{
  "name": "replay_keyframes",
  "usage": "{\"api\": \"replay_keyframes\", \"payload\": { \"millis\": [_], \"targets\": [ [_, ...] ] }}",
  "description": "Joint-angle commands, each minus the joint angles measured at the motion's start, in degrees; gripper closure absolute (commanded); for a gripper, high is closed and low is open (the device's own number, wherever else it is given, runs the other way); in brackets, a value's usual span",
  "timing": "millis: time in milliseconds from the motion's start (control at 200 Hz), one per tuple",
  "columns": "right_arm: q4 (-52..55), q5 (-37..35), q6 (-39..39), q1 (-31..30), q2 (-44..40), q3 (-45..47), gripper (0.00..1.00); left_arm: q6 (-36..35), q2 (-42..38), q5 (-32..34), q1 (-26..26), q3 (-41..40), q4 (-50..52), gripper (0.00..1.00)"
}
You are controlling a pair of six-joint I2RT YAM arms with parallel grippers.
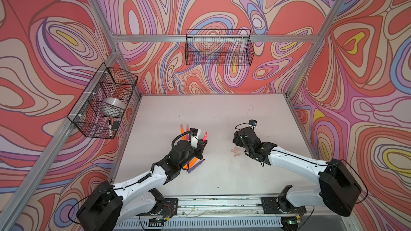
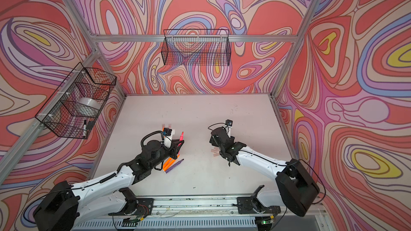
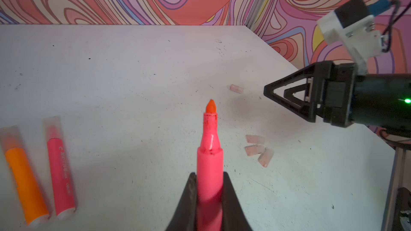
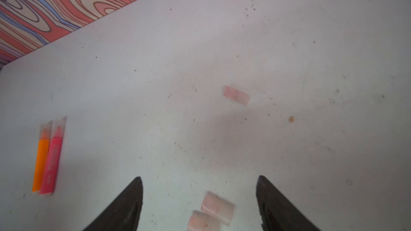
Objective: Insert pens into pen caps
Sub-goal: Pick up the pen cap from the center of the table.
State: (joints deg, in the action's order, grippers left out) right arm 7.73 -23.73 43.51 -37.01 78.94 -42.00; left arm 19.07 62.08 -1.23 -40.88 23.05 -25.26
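- Claws: the left claw (image 3: 209,174) was clamped tight on the barrel of an uncapped hot pink pen (image 3: 209,150). The pen was raised off the bench with its tip pointing away from the claw, just left of centre in both top views.
- The right claw (image 4: 199,177) stood wide apart, gripping nothing, above the loose caps (image 3: 255,140).
- Pens numbered six: the held one, a capped orange pen (image 3: 24,181) beside a capped pink pen (image 3: 62,174), and two orange pens (image 2: 168,163) and a purple pen (image 2: 178,163) partly under the left arm.
- Loose caps numbered four: three clustered together and a lone cap (image 4: 236,95) apart.
- The bench (image 1: 211,112) was white and scuffed, enclosed by swirl-patterned coral and lilac walls carrying two wire baskets (image 1: 219,47).
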Motion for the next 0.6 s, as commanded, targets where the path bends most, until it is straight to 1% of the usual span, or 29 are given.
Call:
{"api": "replay_keyframes", "payload": {
  "millis": [0,165,386,596],
  "targets": [
    [-3.7,5.2,-0.9,3.0,3.8,-2.0,0.16,0.4,1.2,-2.1,0.0,0.3,-2.7,1.0],
    [-8.6,11.2,-0.6,6.8,10.5,-3.7,0.16,-0.2,3.0,-1.9,0.0,0.0,-4.5,1.0],
    [-10.1,13.0,-0.3,9.5,17.9,-7.0,0.18,-1.4,4.4,-0.4,0.0,1.3,-3.4,1.0],
    [-11.2,12.9,-0.4,11.1,21.0,-8.0,0.18,-2.0,5.7,-0.9,0.0,1.7,-4.4,1.0]
  ]
}}
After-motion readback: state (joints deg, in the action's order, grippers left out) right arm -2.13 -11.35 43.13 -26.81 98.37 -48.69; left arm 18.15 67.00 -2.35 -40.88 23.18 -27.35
